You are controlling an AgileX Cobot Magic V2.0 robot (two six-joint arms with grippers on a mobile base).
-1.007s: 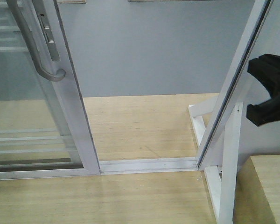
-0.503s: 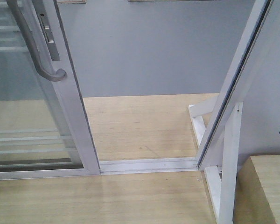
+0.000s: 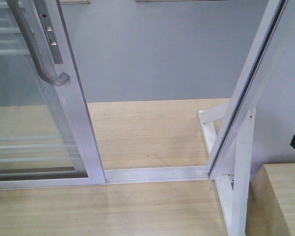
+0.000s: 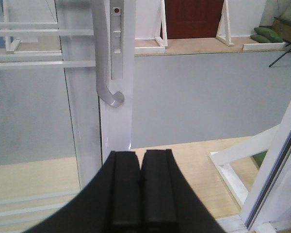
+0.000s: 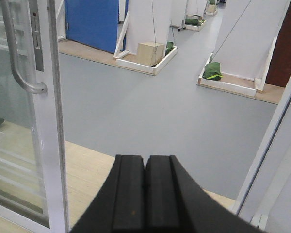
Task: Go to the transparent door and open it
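The transparent door point(image 3: 44, 123) stands at the left of the front view, its white frame upright on the floor track point(image 3: 155, 173), slid aside so that a gap lies between its edge and the slanted white frame point(image 3: 246, 88) on the right. Its grey curved handle point(image 3: 37, 49) hangs on the near face, hook end low, beside a narrow lock plate point(image 3: 50, 37). Thin white bars cross the glass. The left tool point(image 4: 139, 191) has its two black fingers pressed together, holding nothing, pointing at the door's frame below the handle. The right tool point(image 5: 145, 194) is likewise closed and empty, aimed through the gap at grey floor point(image 5: 160, 107). A pale wooden block point(image 3: 280, 196) sits near right.
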